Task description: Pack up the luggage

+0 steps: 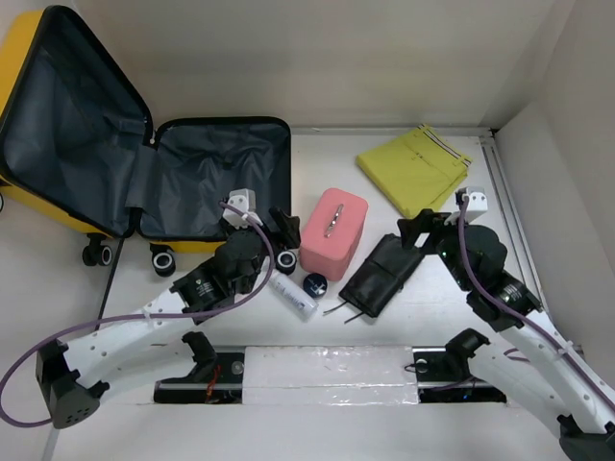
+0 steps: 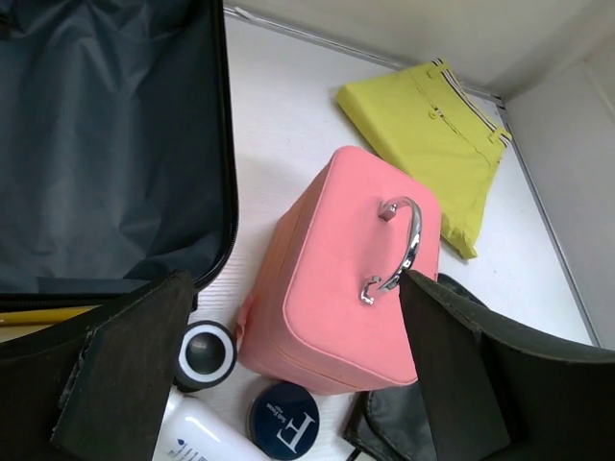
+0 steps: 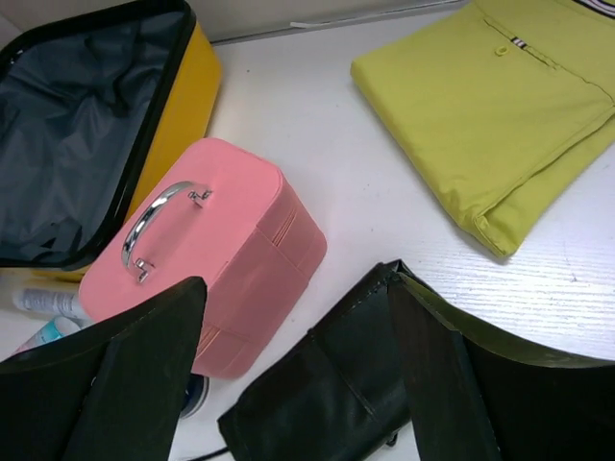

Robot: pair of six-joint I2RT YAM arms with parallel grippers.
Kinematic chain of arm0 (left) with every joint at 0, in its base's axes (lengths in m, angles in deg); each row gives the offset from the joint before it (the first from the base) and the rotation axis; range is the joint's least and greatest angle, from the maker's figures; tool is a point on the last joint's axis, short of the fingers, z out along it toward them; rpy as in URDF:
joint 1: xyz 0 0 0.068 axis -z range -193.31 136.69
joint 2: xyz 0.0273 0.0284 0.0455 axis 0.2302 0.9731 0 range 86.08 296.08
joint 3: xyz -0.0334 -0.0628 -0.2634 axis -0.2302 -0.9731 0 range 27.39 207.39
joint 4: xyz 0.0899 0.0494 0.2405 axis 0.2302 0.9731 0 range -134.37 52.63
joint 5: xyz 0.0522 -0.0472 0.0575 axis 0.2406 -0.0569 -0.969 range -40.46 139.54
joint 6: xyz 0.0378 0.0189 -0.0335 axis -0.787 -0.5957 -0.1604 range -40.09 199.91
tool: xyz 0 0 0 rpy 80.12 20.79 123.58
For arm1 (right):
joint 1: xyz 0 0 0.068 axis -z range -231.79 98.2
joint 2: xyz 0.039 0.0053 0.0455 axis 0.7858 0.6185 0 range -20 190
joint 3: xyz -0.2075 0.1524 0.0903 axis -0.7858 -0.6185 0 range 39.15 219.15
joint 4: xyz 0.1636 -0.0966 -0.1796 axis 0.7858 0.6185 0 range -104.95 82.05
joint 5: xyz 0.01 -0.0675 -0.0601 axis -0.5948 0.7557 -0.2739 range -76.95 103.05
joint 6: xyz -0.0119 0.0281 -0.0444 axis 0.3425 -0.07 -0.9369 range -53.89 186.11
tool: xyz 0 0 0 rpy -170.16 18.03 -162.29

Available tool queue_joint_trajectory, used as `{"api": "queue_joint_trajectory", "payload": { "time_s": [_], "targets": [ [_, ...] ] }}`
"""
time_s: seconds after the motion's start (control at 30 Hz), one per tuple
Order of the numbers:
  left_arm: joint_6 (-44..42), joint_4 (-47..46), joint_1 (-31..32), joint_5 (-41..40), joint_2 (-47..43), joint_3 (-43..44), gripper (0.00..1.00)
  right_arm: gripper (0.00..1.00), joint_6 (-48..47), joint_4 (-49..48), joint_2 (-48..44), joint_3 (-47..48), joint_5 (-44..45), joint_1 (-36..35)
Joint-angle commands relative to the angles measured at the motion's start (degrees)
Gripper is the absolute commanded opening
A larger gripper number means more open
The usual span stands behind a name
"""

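The luggage lay open at the far-left corner of the table, lid propped up toward the far-left, base shell flat with its dark grey lining facing up and nothing in it. The left pincer sat at the shell's near-right corner, between the shell and the pink case, fingers spread and holding nothing; in the left wrist view the case's metal handle fell between the two pads. The case's long axis ran from near toward the far edge, roughly in line with the shell's right wall, and the shell lay just left of it. The right pincer was also spread and empty, over the far end of the black pouch, with the folded yellow-green garment toward the far-right corner. The left arm was clearly nearer both case and luggage. Judgement: a leftward transfer of the pink case by the left arm looked like the shortest move. Luggage exterior bright yellow, black zip band around the rim, black wheels at its near side. A white tube and a round dark compact lay near the case.
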Motion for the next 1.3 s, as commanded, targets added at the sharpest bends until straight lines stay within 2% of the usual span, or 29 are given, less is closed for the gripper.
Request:
{"api": "queue_joint_trajectory", "payload": {
  "time_s": [0.0,0.07,0.1,0.13,0.17,0.2,0.23,0.27,0.3,0.33,0.37,0.4,0.43,0.47,0.5,0.53,0.6,0.77,1.0,1.07,1.13,1.2,1.23,1.27],
  "targets": [
    [-1.38,-3.32,-0.08,1.84,1.80,2.22,0.84,0.82,1.68,-2.76,-0.39,0.49,2.38,0.08],
    [-2.43,-3.32,-0.08,3.67,3.64,3.45,0.84,0.78,1.68,-2.76,-0.39,0.49,2.91,0.08],
    [-2.44,-3.32,-0.08,5.60,4.17,4.24,0.80,0.74,1.68,-3.28,-0.39,0.49,3.70,0.08],
    [-3.05,-4.10,-0.08,6.58,4.70,4.25,0.78,0.60,2.29,-3.29,-0.39,0.49,3.71,0.08],
    [-3.84,-4.11,-0.08,7.46,5.23,4.77,0.76,0.51,2.29,-3.29,-0.39,0.49,3.71,0.08],
    [-4.54,-4.11,0.53,9.20,6.36,5.56,0.62,0.37,2.81,-4.68,-0.39,0.49,3.18,0.08],
    [-5.33,-4.11,0.54,10.09,6.98,5.57,0.62,0.19,2.82,-5.22,-0.39,0.49,2.66,0.08],
    [-6.21,-5.41,0.54,10.88,7.51,5.57,0.39,0.00,2.82,-5.22,0.31,0.49,2.65,0.08],
    [-6.91,-5.43,0.54,11.50,8.91,6.44,0.26,0.00,2.82,-5.22,1.27,0.49,2.04,0.08],
    [-7.97,-5.43,0.54,12.12,9.79,7.14,0.20,0.00,2.82,-5.22,1.80,0.49,2.04,0.08],
    [-7.98,-4.38,0.54,12.12,10.85,8.19,0.19,0.00,2.82,-5.22,1.81,0.49,2.04,0.08],
    [-8.67,-3.42,0.54,12.82,12.08,9.34,0.21,0.01,2.82,-5.22,2.59,0.49,2.04,0.08],
    [-8.68,-2.62,0.54,12.83,14.52,11.52,0.25,0.07,3.34,-5.22,2.60,0.49,2.04,0.08],
    [-9.46,-2.09,0.54,13.35,15.68,12.33,0.31,0.15,3.35,-5.22,2.60,0.49,2.56,0.08],
    [-10.08,-1.39,0.54,13.35,16.91,13.12,0.38,0.30,3.35,-5.22,2.60,-0.03,2.56,0.08],
    [-10.09,-1.38,0.54,13.35,19.01,13.82,0.48,0.37,3.35,-6.35,2.60,-0.03,2.56,0.08],
    [-10.61,-1.38,0.54,14.67,20.87,14.97,0.55,0.46,2.83,-7.06,2.60,-0.65,1.34,0.08],
    [-11.14,-0.24,0.54,16.08,27.98,20.59,0.55,0.47,2.82,-7.07,1.99,-1.70,1.33,0.08],
    [-12.99,-0.24,0.54,15.90,36.42,24.11,0.52,0.47,2.82,-6.45,0.93,-3.29,0.81,0.08],
    [-13.51,1.24,0.54,12.84,38.80,26.48,0.48,0.47,2.82,-6.45,0.93,-3.29,0.28,0.08],
    [-13.51,2.48,0.54,11.42,41.51,29.19,0.39,0.47,2.29,-6.45,0.93,-3.29,-0.34,0.08],
    [-14.22,2.48,0.54,10.64,42.67,29.99,0.26,0.47,2.29,-6.45,0.93,-3.29,-1.04,0.08],
    [-14.22,2.48,0.54,10.11,42.67,30.00,0.16,0.47,2.29,-6.45,0.41,-3.29,-1.04,0.08],
    [-14.22,2.48,0.54,8.62,44.07,31.39,0.11,0.47,2.29,-6.45,-0.12,-3.90,-1.04,0.08]
  ]
}}
